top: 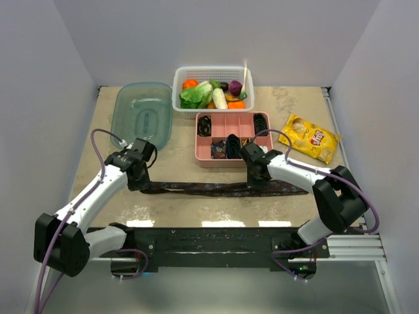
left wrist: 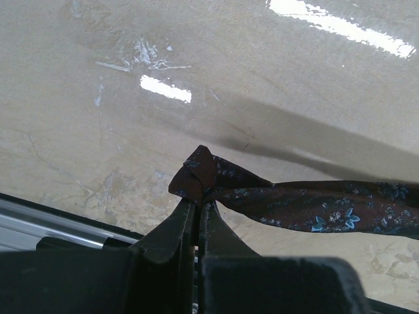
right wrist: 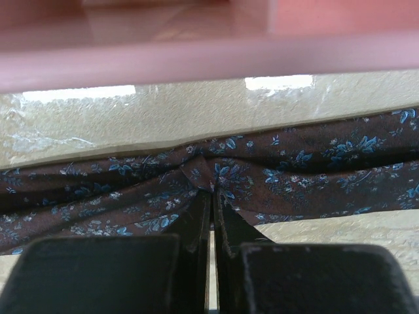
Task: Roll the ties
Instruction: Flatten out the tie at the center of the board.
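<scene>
Top external: a long, narrow dark brown-maroon tie (top: 222, 190) stretches across the mottled beige table (top: 183, 212), its left end held up off it and its wider pointed end to the right. The left pincer (top: 137, 183) is at its left end and the right pincer (top: 255, 182) is approx. mid-length. Just behind sits a pink plastic tray (top: 199, 145) w/ square compartments. Black coils (top: 205, 124) in three of them look like rolled ties, though they are too small to be sure. Further back are a white slotted basket (top: 213, 70) w/ veg, a clear teal tub (top: 141, 114) and a yellow crisp bag (top: 311, 137). Left wrist: the left pincer (left wrist: 200, 204) is clenched, black fingers pressed together on the tie's (left wrist: 308, 206) folded tip, which bunches into a small hump above them. The cloth is matte w/ tiny blue flowers and throws a shadow on the glossy tabletop. Right wrist: the right pincer (right wrist: 213, 195) is squeezed nearly closed, grasping a pucker in the tie (right wrist: 294, 167) at its near edge, w/ creases fanning out. The tray's pink wall (right wrist: 209, 59) is blurred just beyond.
</scene>
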{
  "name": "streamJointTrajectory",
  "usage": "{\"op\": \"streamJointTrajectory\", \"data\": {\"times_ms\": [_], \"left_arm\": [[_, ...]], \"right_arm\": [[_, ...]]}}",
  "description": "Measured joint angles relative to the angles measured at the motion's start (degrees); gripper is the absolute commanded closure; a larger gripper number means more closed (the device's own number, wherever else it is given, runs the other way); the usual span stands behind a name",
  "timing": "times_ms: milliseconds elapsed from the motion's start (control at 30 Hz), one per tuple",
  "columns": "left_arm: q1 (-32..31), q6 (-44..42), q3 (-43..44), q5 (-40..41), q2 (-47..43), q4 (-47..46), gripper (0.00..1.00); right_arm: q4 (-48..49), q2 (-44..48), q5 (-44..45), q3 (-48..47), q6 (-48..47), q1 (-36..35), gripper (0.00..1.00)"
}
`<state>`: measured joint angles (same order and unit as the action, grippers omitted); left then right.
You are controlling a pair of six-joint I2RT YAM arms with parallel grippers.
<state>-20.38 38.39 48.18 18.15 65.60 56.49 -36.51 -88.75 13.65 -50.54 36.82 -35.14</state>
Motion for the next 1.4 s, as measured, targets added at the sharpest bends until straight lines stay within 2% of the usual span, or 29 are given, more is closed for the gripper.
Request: {"op": "streamJointTrajectory", "data": {"times_ms": [233, 367, 400, 433, 467, 500, 600, 667, 933, 1133, 1233, 1267, 1333, 1367, 1400], "left_arm": [[0.0, 0.1, 0.3, -0.1, 4.7, -0.8, 1.0], [0.2, 0.0, 2.4, 0.3, 8.2, -1.3, 1.0], [0.2, -0.1, 2.9, 0.4, 8.8, -1.5, 1.0], [0.3, -0.3, 3.3, 0.6, 9.4, -1.7, 1.0], [0.4, -0.5, 3.8, 0.7, 9.8, -1.9, 1.0], [0.5, -1.0, 4.0, 0.8, 10.0, -2.1, 1.0], [0.7, -2.6, 4.1, 1.0, 10.0, -2.6, 1.0], [0.8, -3.5, 4.1, 0.6, 10.0, -3.0, 1.0], [0.9, -6.1, 3.9, -2.5, 9.0, -4.9, 0.99], [0.9, -6.2, 2.6, -3.7, 7.7, -4.8, 0.85], [0.9, -6.1, 1.7, -4.4, 6.3, -4.0, 0.76], [0.9, -6.1, 1.5, -4.6, 5.9, -3.7, 0.7], [0.9, -6.1, 1.3, -4.9, 5.0, -3.1, 0.56], [0.9, -6.1, 1.2, -5.1, 4.7, -3.0, 0.44], [0.9, -6.1, 1.0, -5.4, 4.4, -3.0, 0.38]], "right_arm": [[-0.5, 1.5, -0.3, 0.3, -1.4, 1.2, 1.0], [-1.2, 2.7, -0.5, 0.3, -2.4, 1.7, 0.95], [-1.2, 2.7, -1.0, 0.3, -2.7, 1.9, 0.91], [-1.3, 2.7, -1.5, 0.3, -3.1, 2.0, 0.79], [-1.5, 2.7, -1.9, 0.3, -3.5, 2.1, 0.72], [-1.7, 2.7, -2.4, 0.3, -4.1, 2.2, 0.56], [-3.0, 2.7, -2.9, 0.0, -5.9, 2.3, 0.31], [-3.7, 2.9, -4.3, -0.6, -7.3, 2.5, 0.26], [-4.3, 7.7, -8.6, -6.3, -11.4, -0.3, 0.27], [-2.6, -0.2, -8.7, -12.9, -12.0, -11.3, 0.38], [-1.1, -6.0, -9.2, -15.1, -12.1, -16.0, 0.49], [-0.7, -7.4, -9.6, -15.5, -12.2, -17.0, 0.52], [-0.1, -9.6, -10.3, -16.4, -12.3, -18.6, 0.61], [0.3, -10.5, -10.4, -17.0, -12.4, -19.2, 0.64], [0.6, -11.2, -10.5, -17.4, -12.5, -19.6, 0.7]]}}
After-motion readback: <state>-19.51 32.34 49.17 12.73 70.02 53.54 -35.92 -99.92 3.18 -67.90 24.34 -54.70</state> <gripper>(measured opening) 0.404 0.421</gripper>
